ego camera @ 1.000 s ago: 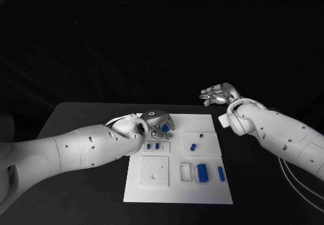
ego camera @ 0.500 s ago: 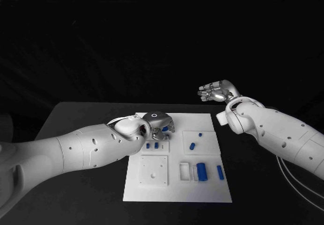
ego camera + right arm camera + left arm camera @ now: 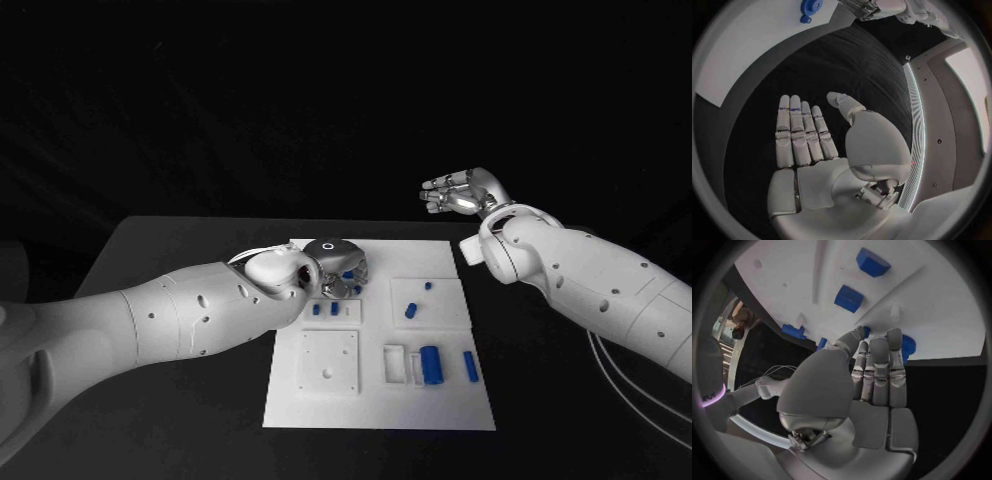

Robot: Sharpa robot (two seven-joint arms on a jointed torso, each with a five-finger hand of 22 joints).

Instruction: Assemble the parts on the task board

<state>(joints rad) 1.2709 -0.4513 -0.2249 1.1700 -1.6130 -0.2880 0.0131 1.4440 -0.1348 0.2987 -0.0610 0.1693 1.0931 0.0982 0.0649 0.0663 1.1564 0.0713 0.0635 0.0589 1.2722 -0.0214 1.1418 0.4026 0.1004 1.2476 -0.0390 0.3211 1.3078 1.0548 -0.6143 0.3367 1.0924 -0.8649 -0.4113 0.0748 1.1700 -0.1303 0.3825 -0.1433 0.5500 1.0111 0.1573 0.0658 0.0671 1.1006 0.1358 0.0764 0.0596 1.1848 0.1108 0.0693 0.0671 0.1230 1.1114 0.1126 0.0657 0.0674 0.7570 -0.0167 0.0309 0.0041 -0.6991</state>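
The white task board (image 3: pixel 447 262) lies mid-table. My left hand (image 3: pixel 335 262) is low over its far left part, fingers bent and close together (image 3: pixel 878 365). A ridged blue part (image 3: pixel 908 346) lies just past the fingertips, and a bit of blue (image 3: pixel 866 331) shows between thumb tip and fingers; whether it is held is unclear. Two small blue blocks (image 3: pixel 325 311) stand in a recess nearby, also seen as blocks (image 3: pixel 849 298). My right hand (image 3: pixel 459 193) is raised beyond the board's far right corner, fingers close together, holding nothing.
More blue parts lie on the board: a small peg (image 3: pixel 428 290), a short piece (image 3: pixel 411 312), a thick cylinder (image 3: pixel 430 364) and a slim bar (image 3: pixel 470 367). A white plate with holes (image 3: pixel 330 365) sits at the near left. Black table (image 3: pixel 173 260) surrounds the board.
My left hand has drawn its fingers in a little over the board's far left. My right hand has risen slightly.
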